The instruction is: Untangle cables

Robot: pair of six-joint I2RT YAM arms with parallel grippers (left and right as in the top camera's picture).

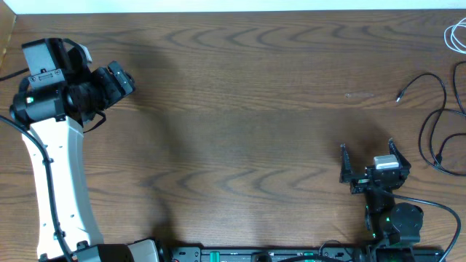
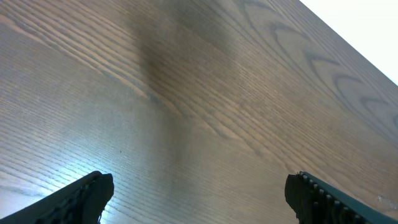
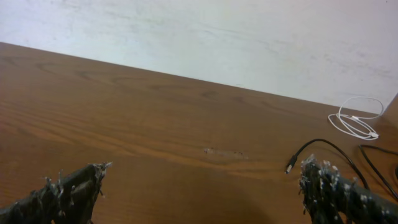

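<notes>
Stretching wide to the left of the right gripper [image 1: 368, 156], the wooden table [image 1: 240, 109] offers free room; its edge runs close on the right. The left gripper [image 1: 120, 78] and the right one both stand spread, holding nothing. Black cables [image 1: 435, 135] loop just ahead-right of the right gripper: light, limp, prone to drag. The white cable [image 1: 457, 35] lies farther ahead. Best hold, I judge: behind the plug end [image 1: 400, 95].

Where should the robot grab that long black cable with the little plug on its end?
Probably the thin cord just behind the small plug: that end of the long black cable lies free on the wooden table, apart from its loops. Come from above with the open right gripper, jaws straddling the cord.
</notes>
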